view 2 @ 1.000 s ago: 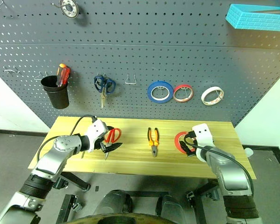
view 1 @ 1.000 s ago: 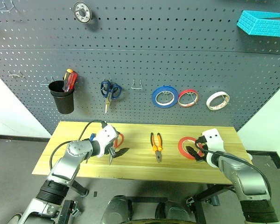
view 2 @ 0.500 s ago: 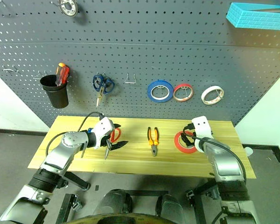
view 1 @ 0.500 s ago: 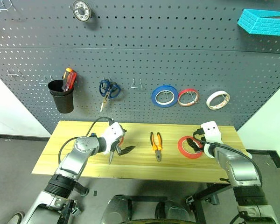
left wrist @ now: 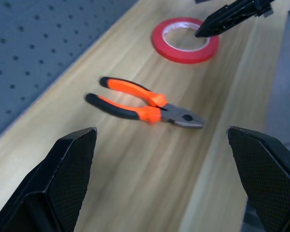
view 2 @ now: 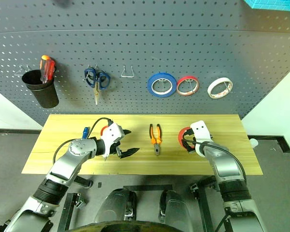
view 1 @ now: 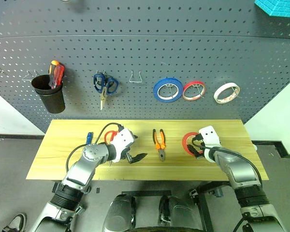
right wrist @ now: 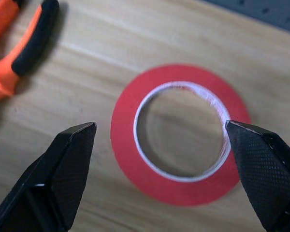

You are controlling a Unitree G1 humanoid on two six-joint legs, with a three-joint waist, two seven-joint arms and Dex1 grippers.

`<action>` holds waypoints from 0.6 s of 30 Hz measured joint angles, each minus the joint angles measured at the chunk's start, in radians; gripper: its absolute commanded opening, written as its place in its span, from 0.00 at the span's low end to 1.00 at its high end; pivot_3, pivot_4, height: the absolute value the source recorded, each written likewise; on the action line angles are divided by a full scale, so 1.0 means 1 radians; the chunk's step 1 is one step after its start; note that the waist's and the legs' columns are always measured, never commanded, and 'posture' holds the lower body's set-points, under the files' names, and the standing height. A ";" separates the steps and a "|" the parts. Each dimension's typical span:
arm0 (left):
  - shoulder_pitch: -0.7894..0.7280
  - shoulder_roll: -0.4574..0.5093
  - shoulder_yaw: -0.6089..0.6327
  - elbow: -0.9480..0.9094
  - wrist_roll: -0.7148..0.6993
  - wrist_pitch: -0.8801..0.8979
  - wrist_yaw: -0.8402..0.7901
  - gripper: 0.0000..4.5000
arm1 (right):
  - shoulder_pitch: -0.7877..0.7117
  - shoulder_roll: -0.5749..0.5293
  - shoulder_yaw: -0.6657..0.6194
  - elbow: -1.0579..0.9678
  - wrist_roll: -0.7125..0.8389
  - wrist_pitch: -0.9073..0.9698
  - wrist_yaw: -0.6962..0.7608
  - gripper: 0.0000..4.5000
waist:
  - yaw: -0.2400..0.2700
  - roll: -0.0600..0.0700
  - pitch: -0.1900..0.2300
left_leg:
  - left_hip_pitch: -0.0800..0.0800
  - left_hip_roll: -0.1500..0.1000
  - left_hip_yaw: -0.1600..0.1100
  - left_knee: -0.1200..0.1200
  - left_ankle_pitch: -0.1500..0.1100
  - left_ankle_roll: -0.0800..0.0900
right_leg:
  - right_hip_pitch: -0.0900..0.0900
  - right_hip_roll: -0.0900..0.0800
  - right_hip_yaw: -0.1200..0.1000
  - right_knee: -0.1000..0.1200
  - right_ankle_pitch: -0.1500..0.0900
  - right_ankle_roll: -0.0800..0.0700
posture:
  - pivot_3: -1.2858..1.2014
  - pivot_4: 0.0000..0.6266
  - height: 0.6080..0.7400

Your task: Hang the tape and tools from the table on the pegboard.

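Observation:
The red tape lies flat on the wooden table, right of centre. My right gripper hovers open just above it, one finger on each side of the ring. The orange-and-black pliers lie mid-table, between my arms. My left gripper is open and empty, pointing at the pliers from their left. Behind the left wrist, the red scissors' handle peeks out, and the blue-handled screwdriver lies further left. The grey pegboard rises behind the table.
On the pegboard hang a blue tape roll, a thin red roll, a whitish roll and blue scissors. A black cup holds a red-and-yellow screwdriver. An empty hook sits beside the blue scissors.
The camera has tilted down. My left gripper has moved right along the table, from the red scissors toward the pliers. My right gripper has moved down over the red tape. Both stayed open.

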 measured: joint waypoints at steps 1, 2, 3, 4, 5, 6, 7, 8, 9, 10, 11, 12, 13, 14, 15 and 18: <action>0.003 0.000 0.000 -0.001 0.000 0.004 0.000 1.00 | -0.002 0.002 0.005 0.009 -0.001 -0.001 0.005 0.99 | -0.002 0.000 0.005 | 0.000 0.000 0.000 0.000 0.000 0.000 | 0.000 0.000 0.000 0.000 0.000 0.000 | 0.63 0.34 0.84; 0.004 0.001 0.000 -0.002 0.000 0.008 0.000 1.00 | -0.008 0.007 0.012 0.025 -0.003 -0.004 0.008 0.99 | -0.004 -0.001 0.012 | 0.000 0.000 0.000 0.000 0.000 0.000 | 0.000 0.000 0.000 0.000 0.000 0.000 | 0.63 0.35 0.84; 0.004 0.000 -0.001 -0.004 0.000 0.015 0.000 1.00 | -0.011 0.015 0.019 0.042 -0.007 -0.006 0.011 0.99 | -0.006 -0.001 0.016 | 0.000 0.000 0.000 0.000 0.000 0.000 | 0.000 0.000 0.000 0.000 0.000 0.000 | 0.63 0.36 0.84; 0.005 0.002 -0.001 -0.014 0.000 0.020 0.000 1.00 | -0.018 0.023 0.027 0.060 -0.011 -0.012 0.013 0.99 | -0.009 -0.001 0.022 | 0.001 0.000 0.000 0.000 0.000 0.000 | 0.000 0.000 0.000 0.000 0.000 0.000 | 0.63 0.36 0.84; 0.005 0.003 -0.001 -0.027 0.000 0.025 0.000 1.00 | -0.032 0.033 0.037 0.088 -0.018 -0.019 0.014 0.99 | -0.012 -0.001 0.028 | 0.001 0.000 0.000 0.000 0.000 -0.001 | 0.000 0.000 0.000 0.001 0.000 0.000 | 0.63 0.36 0.84; 0.006 0.002 -0.001 -0.040 -0.001 0.028 0.000 1.00 | -0.043 0.044 0.042 0.109 -0.021 -0.026 0.014 0.99 | -0.013 0.000 0.032 | 0.000 0.000 0.000 0.000 0.001 -0.001 | 0.000 0.000 0.000 0.001 0.000 0.000 | 0.64 0.36 0.84; 0.008 0.004 0.000 -0.054 -0.003 0.039 0.000 1.00 | -0.056 0.054 0.047 0.129 -0.025 -0.037 0.015 0.99 | -0.014 0.000 0.036 | 0.000 0.000 0.000 0.000 0.001 -0.001 | 0.000 0.000 0.000 0.001 0.001 0.002 | 0.64 0.36 0.84; 0.012 0.006 0.000 -0.066 -0.005 0.045 0.001 1.00 | -0.073 0.059 0.058 0.152 -0.030 -0.051 0.016 0.99 | -0.017 0.001 0.039 | 0.000 0.000 0.000 0.000 0.001 -0.001 | 0.000 0.000 0.000 0.001 0.002 0.003 | 0.64 0.36 0.84; 0.016 0.008 0.000 -0.077 -0.008 0.047 0.001 1.00 | -0.088 0.059 0.061 0.173 -0.037 -0.065 0.016 0.99 | -0.020 0.002 0.042 | 0.000 0.000 0.000 0.000 0.001 -0.001 | -0.001 0.000 0.000 0.001 0.002 0.003 | 0.64 0.37 0.84; 0.023 0.013 0.001 -0.088 -0.009 0.053 0.001 1.00 | -0.102 0.059 0.062 0.192 -0.041 -0.078 0.017 0.99 | -0.022 0.002 0.044 | -0.001 0.000 0.000 0.000 0.001 -0.001 | -0.001 0.000 0.000 0.001 0.002 0.003 | 0.64 0.37 0.84; 0.030 0.018 0.001 -0.097 -0.009 0.059 0.002 1.00 | -0.115 0.058 0.062 0.212 -0.047 -0.090 0.018 0.99 | -0.022 0.002 0.046 | -0.001 0.000 0.000 0.000 0.001 -0.001 | -0.001 0.000 0.000 0.001 0.001 0.004 | 0.64 0.37 0.84; 0.039 0.020 0.002 -0.100 -0.009 0.064 0.002 1.00 | -0.127 0.056 0.062 0.232 -0.056 -0.101 0.019 0.99 | -0.023 0.002 0.047 | -0.001 0.000 0.000 -0.001 0.001 -0.001 | -0.001 0.000 0.000 0.001 0.001 0.004 | 0.64 0.37 0.84; 0.046 0.020 0.002 -0.101 -0.010 0.067 0.004 1.00 | -0.139 0.055 0.062 0.253 -0.060 -0.114 0.023 0.99 | -0.023 0.002 0.048 | -0.001 0.000 0.000 -0.001 0.001 -0.001 | -0.001 -0.001 0.000 0.001 0.001 0.004 | 0.64 0.37 0.84; 0.050 0.020 0.002 -0.105 -0.010 0.071 0.007 1.00 | -0.150 0.055 0.063 0.270 -0.066 -0.124 0.026 0.99 | -0.023 0.001 0.051 | -0.001 0.000 0.000 -0.001 0.001 -0.001 | -0.001 -0.001 0.000 0.001 0.001 0.004 | 0.64 0.37 0.84; 0.053 0.020 0.001 -0.108 -0.011 0.078 0.010 1.00 | -0.157 0.055 0.063 0.283 -0.068 -0.133 0.030 0.99 | -0.023 0.001 0.052 | -0.001 0.000 0.000 0.000 0.001 -0.001 | -0.001 -0.001 0.000 0.001 0.001 0.004 | 0.64 0.37 0.84; 0.061 0.021 0.002 -0.131 -0.012 0.089 0.020 1.00 | -0.172 0.055 0.065 0.322 -0.078 -0.155 0.041 0.99 | -0.023 0.002 0.054 | -0.001 0.000 0.000 -0.001 0.001 -0.002 | -0.001 -0.001 0.000 0.001 0.001 0.004 | 0.64 0.37 0.84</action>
